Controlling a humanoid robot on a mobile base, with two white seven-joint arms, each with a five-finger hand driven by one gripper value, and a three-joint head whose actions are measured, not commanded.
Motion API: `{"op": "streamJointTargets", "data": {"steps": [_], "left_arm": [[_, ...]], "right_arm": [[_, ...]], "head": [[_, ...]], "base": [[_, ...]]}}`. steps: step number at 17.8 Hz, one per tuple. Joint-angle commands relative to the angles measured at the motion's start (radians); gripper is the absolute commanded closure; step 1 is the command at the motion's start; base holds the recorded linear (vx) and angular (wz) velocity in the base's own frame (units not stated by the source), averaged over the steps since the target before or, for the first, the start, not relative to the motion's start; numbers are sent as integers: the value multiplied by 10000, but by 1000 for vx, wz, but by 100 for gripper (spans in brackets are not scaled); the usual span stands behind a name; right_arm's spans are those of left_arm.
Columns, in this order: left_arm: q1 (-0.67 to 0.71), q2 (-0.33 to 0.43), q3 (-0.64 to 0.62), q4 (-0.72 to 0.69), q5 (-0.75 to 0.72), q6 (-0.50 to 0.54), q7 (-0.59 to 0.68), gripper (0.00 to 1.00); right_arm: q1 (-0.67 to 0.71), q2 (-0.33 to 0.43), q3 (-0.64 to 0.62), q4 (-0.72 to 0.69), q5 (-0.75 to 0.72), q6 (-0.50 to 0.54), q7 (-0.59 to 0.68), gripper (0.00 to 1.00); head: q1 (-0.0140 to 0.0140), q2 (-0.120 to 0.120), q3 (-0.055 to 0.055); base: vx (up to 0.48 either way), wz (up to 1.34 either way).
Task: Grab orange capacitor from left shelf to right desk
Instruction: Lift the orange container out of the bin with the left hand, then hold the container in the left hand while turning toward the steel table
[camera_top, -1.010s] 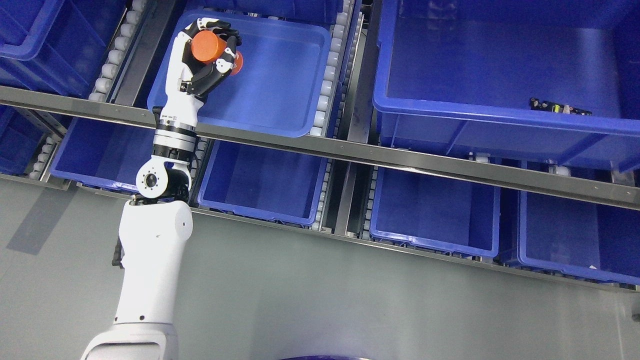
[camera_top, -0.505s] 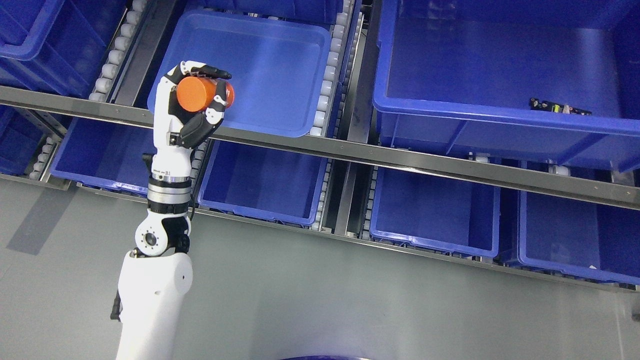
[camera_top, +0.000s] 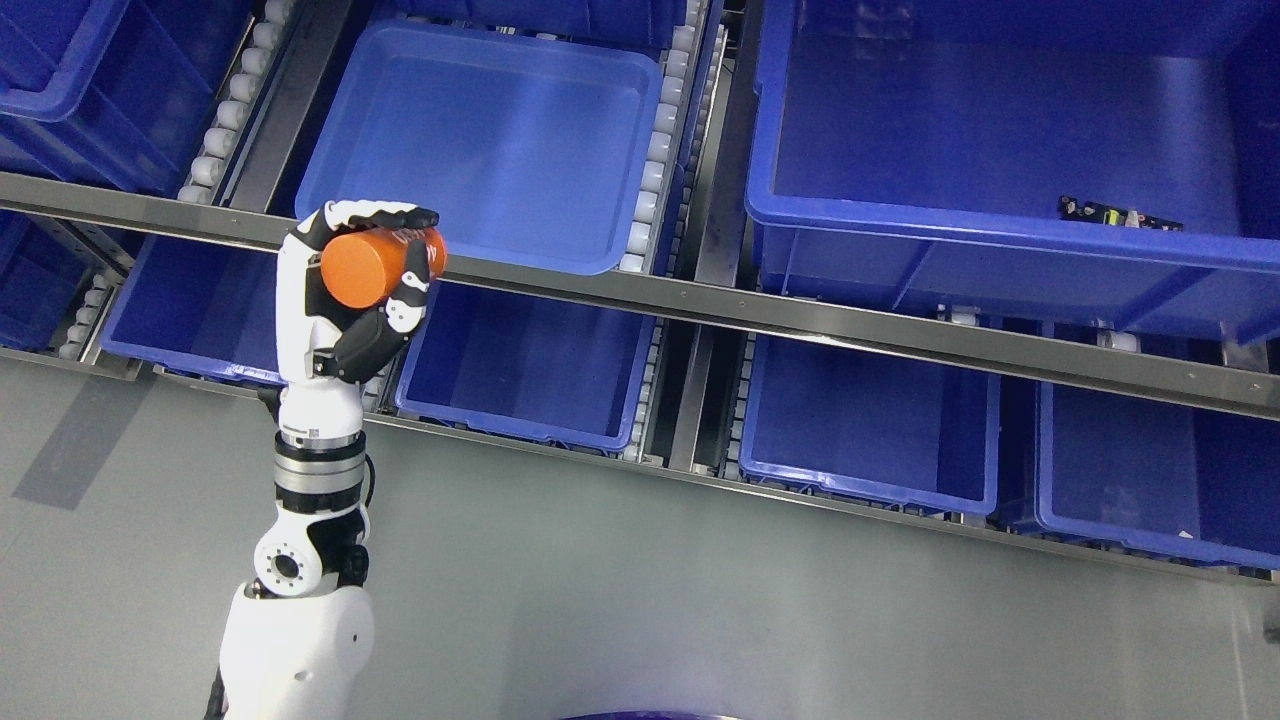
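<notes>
My left hand (camera_top: 385, 255) is shut on the orange capacitor (camera_top: 368, 267), a short orange cylinder held on its side. The hand is in front of the shelf's metal front rail (camera_top: 700, 305), just below the lower left corner of the light blue bin (camera_top: 490, 140) on the upper shelf level. The white forearm rises from the bottom left of the picture. The bin behind the hand holds nothing that I can see. The right arm is out of sight.
A large blue bin (camera_top: 1000, 130) at upper right holds a small dark part (camera_top: 1120, 214). Several blue bins (camera_top: 530, 370) stand on the lower shelf level. Roller tracks (camera_top: 655, 150) run between the bins. Grey floor (camera_top: 700, 600) lies in front of the shelf.
My left hand has drawn back out of the light blue bin, toward me, carrying the orange capacitor past the shelf rail. The bins have not moved.
</notes>
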Motion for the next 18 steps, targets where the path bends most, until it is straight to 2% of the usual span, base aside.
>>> {"op": "streamJointTargets", "data": {"steps": [1, 10, 18], "left_arm": [[660, 199, -256, -972, 10, -98, -16, 97], [814, 174, -349, -972, 10, 531, 45, 98], [783, 174, -502, -1003, 10, 562, 45, 98]], "right_arm": [[215, -175, -123, -175, 61, -22, 1, 0], [215, -175, -123, -175, 61, -7, 1, 0], [215, -175, -123, -175, 61, -7, 1, 0]], "head": [[0, 0, 0], [0, 0, 0], [0, 0, 0]], "base": [[0, 0], [0, 0], [0, 0]]}}
